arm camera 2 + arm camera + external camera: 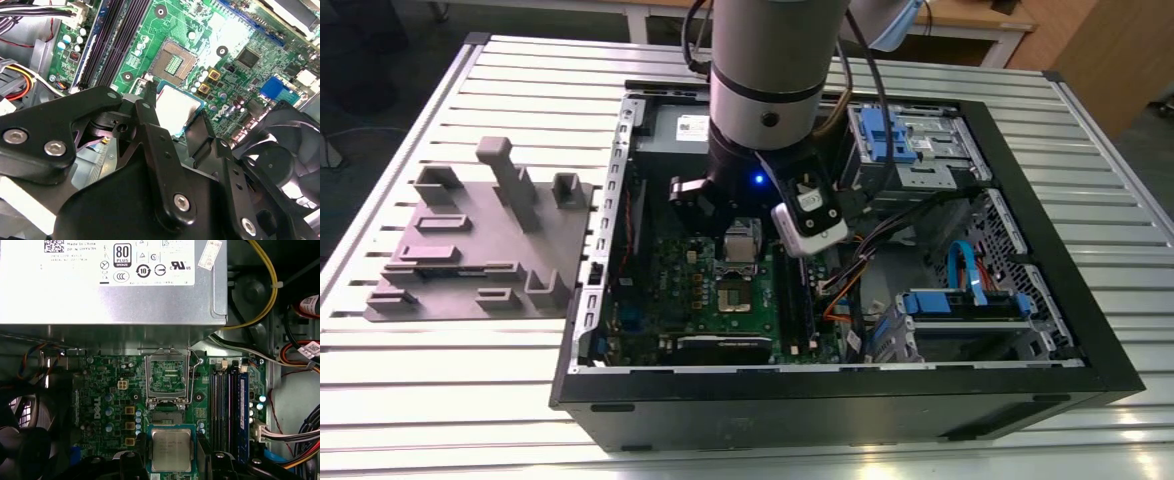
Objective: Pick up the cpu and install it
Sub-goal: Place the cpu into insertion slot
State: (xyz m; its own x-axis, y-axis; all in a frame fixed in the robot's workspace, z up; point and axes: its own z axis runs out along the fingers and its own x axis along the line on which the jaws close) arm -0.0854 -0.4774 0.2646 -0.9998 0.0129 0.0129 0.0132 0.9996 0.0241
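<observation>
Pickup looks done and seating does not. The cpu (171, 449) is clamped in the jaws, which are closed only to the chip's width, with a black finger (131, 465) pressed to each of two opposite edges and the metal top facing up. In both wrist views the chip hangs over the green motherboard (100, 390), close to the socket (172, 62) but not in it. The socket's contact field lies bare and empty, and its retaining frame (167, 375) is tipped up out of the way, so I judge the seat ready to receive the part. How high the chip is above the board I cannot tell. What remains, as I read it, is the install itself: the cpu is not yet lined up in the seat, not released, and the frame is not closed over it. In the exterior view the arm (767, 90) reaches down into the open computer case (1067, 385), which lies on the slatted desk (454, 90) and covers its middle and the side toward the exterior view's right. The purple-grey tray (467, 250) sits near the desk's edge at the exterior view's left, well apart from the work. The grey power supply (100, 300) sits just past the tipped-up frame, and a black fan (280, 165) is close by the jaws.
</observation>
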